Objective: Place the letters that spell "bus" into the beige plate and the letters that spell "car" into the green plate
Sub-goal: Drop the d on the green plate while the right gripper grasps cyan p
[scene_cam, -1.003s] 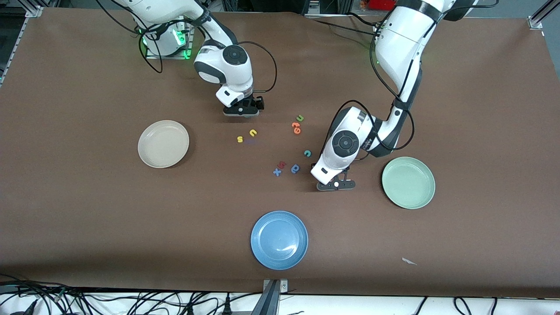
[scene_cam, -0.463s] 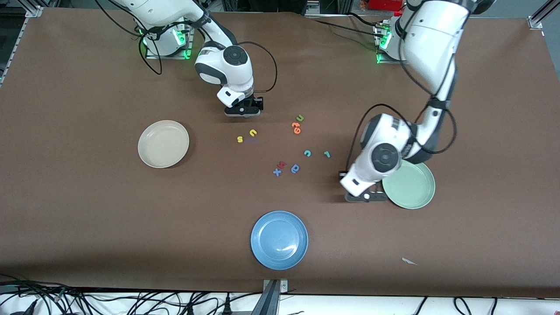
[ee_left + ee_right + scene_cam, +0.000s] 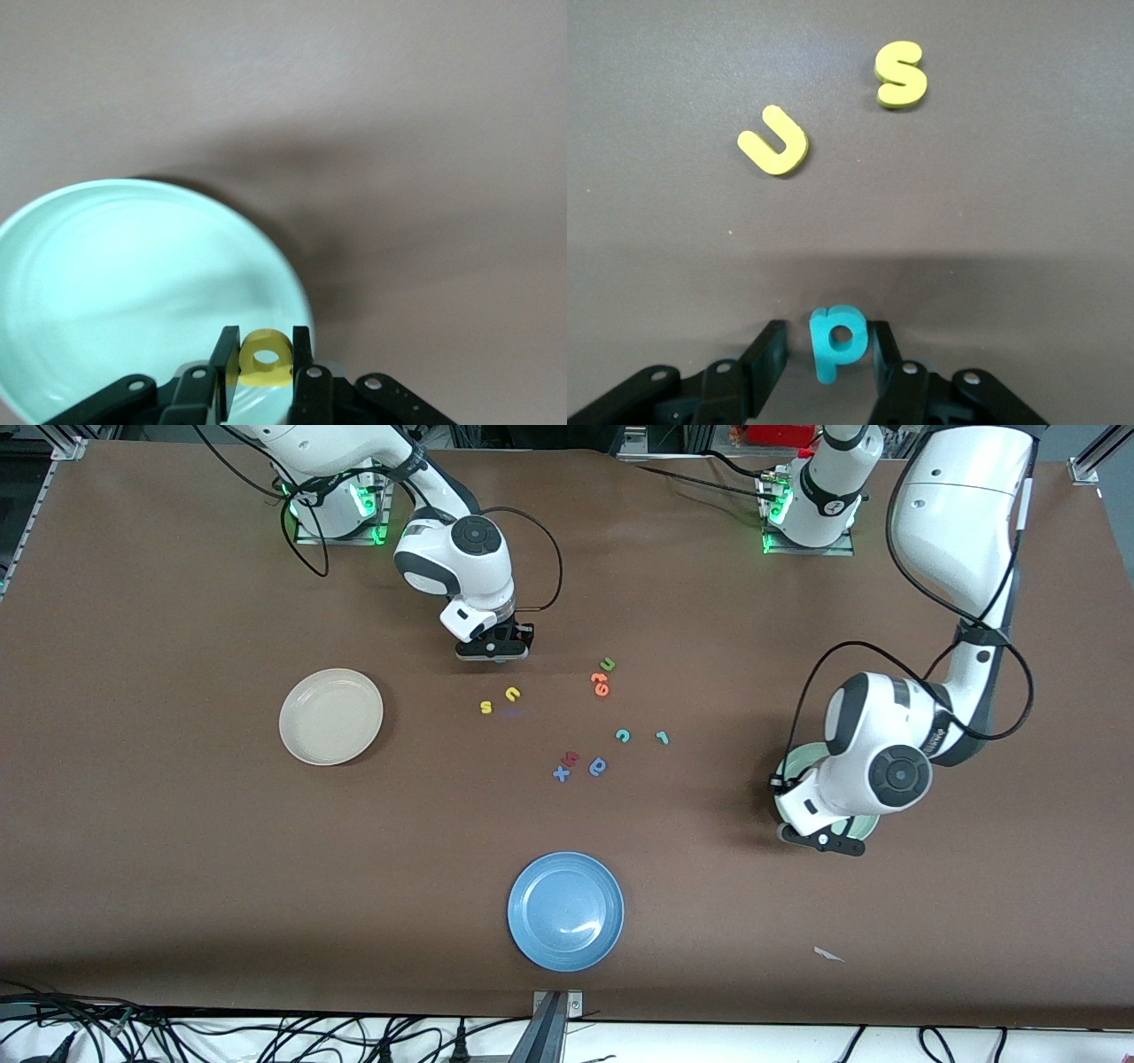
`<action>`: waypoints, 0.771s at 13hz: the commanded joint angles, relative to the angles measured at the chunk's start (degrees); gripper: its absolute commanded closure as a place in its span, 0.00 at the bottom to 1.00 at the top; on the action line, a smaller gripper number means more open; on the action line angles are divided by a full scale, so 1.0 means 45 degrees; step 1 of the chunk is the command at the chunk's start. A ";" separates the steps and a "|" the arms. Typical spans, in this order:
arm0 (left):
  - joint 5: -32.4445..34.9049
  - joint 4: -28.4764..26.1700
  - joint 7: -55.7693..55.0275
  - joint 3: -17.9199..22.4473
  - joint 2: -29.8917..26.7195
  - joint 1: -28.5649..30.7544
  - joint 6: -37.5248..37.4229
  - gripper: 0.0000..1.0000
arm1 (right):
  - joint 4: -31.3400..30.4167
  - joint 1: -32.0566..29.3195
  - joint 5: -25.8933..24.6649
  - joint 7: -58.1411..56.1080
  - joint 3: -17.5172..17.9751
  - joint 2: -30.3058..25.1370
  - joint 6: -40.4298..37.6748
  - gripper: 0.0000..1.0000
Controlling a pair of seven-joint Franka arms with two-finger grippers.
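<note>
Left wrist view: left fingers (image 3: pixel 266 363) grip yellow "a" (image 3: pixel 265 358) over green plate (image 3: pixel 106 266) | right fingers (image 3: pixel 828 354) seemingly pinching teal "b" (image 3: pixel 835 336)

We see even, bright overhead light on the matte brown table cover (image 3: pixel 177 850), with soft arm shadows. A white glare spot sits on the glossy round blue plate (image 3: pixel 565 911). The left wrist view is soft; the pale mint-green round plate (image 3: pixel 106 283) looks washed out.

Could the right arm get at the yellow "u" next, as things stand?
Probably yes, once freed: the right gripper has its fingers around the teal "b", and the yellow "u" lies close by on bare table beside the yellow "s", with nothing between.
</note>
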 commanded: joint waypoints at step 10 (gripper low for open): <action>-0.2514 -0.0793 -0.6796 -0.0387 -0.0171 -0.1482 0.0966 0.00 | -0.1052 -0.1609 -0.0013 -0.2880 0.0019 -0.2551 -0.0975 0.98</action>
